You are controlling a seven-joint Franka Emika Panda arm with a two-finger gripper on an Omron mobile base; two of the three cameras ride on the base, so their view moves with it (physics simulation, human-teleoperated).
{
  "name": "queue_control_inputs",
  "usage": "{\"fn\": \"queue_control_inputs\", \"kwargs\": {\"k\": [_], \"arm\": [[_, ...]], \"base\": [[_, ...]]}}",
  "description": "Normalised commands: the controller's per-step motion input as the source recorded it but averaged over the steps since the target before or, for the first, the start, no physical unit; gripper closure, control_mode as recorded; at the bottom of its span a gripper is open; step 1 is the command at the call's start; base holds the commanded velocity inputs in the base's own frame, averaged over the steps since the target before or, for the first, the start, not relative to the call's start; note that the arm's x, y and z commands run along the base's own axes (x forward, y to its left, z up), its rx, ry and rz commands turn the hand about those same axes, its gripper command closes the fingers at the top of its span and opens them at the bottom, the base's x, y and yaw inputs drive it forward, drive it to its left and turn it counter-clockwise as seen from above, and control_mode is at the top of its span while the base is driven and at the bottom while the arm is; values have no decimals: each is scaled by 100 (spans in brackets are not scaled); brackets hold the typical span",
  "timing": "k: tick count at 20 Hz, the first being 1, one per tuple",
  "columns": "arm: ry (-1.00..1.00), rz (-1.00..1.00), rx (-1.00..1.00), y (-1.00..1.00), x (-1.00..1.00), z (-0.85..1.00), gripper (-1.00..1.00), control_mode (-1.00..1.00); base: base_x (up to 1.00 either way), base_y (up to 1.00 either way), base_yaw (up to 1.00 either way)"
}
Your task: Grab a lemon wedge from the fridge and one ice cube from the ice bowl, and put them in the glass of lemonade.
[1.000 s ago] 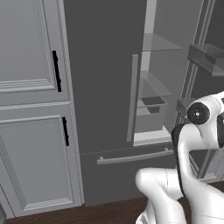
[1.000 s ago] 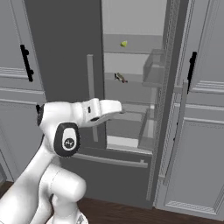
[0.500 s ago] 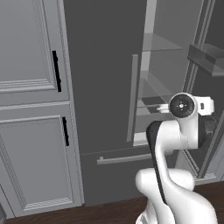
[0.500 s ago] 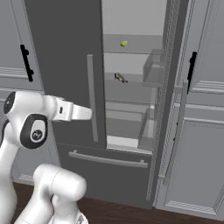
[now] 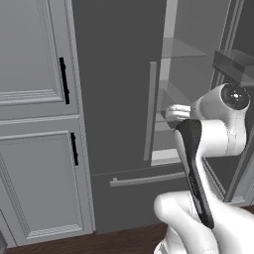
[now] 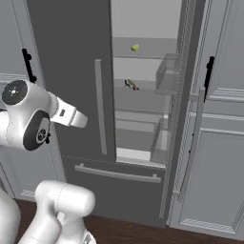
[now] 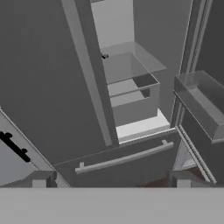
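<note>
Yellow lemon wedge [image 6: 135, 47] on fridge [image 6: 71, 95] shelf, well apart from gripper [image 7: 109, 179].

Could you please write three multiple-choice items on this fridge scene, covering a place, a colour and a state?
1. Where is the lemon wedge?
A. on an upper shelf inside the fridge
B. on the floor
C. in the door bin

2. What colour are the short handles on the cabinets?
A. white
B. black
C. gold

3. How is the fridge's right-hand door?
A. shut
B. removed
C. swung open

Answers: 1 A, the yellow piece sits on a high shelf above the dark small item. 2 B, the short bars are black against pale grey panels. 3 C, the shelves inside are visible.
</note>
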Motion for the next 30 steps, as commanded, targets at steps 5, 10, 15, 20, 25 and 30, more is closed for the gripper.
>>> {"fn": "queue_control_inputs", "kwargs": {"k": [5, 10, 15, 20, 25, 30], "arm": [[-3, 19, 17, 0, 2, 4, -100, -100], [8, 7, 0, 0, 63, -2, -100, -100], [-2, 1, -5, 2, 74, -7, -100, -100], [-19, 0, -12, 3, 52, -33, -100, -100], [-3, 0, -1, 0, 58, -21, -100, -100], [0, 0, 0, 0, 67, -18, -100, -100]], "base": [[0, 0, 0], [0, 0, 0], [0, 0, 0], [0, 0, 0], [0, 0, 0], [0, 0, 0]]}}
